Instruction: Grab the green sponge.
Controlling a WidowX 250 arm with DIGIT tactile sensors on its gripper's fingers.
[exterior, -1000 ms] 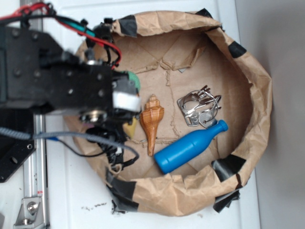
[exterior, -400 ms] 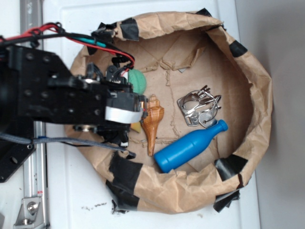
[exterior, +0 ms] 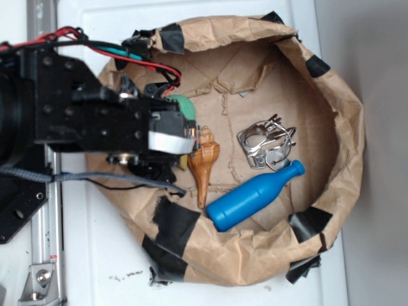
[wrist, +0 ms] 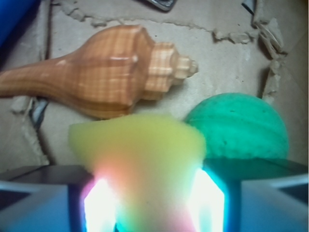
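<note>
In the exterior view the yellow sponge (exterior: 181, 162) is nearly hidden under the arm; in the wrist view it (wrist: 140, 159) is seen clamped between the jaws, beside the shell (wrist: 101, 72) and green ball (wrist: 239, 128).

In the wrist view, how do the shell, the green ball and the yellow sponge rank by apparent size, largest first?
1. Shell.
2. Yellow sponge, though its nearness to the camera inflates it and the gripper hides part.
3. Green ball.

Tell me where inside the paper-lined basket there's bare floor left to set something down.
The widest bare floor is the far stretch between the basket's paper wall and the metal clip. The near-left side is crowded: gripper, yellow sponge, green ball, shell and blue bottle sit close.
</note>
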